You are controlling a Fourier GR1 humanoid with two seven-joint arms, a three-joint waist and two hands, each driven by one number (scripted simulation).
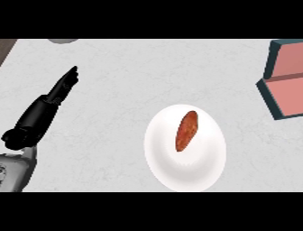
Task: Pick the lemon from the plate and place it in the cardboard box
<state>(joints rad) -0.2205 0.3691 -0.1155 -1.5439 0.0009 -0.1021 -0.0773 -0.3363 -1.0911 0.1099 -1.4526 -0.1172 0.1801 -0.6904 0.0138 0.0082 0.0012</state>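
Head view showed you the left hand [62, 85] with fingers straight and released over the bench [114, 67], while a reddish-brown oblong item [186, 131], not lemon-like, lay on the white plate [174, 173], probably light, smooth; grasp its narrow middle.

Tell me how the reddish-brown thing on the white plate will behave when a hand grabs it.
The reddish-brown item is long with tapered ends, so it will probably roll sideways if nudged. It lies loose on the smooth white plate, so it may slide. It looks solid, likely stiff rather than floppy.
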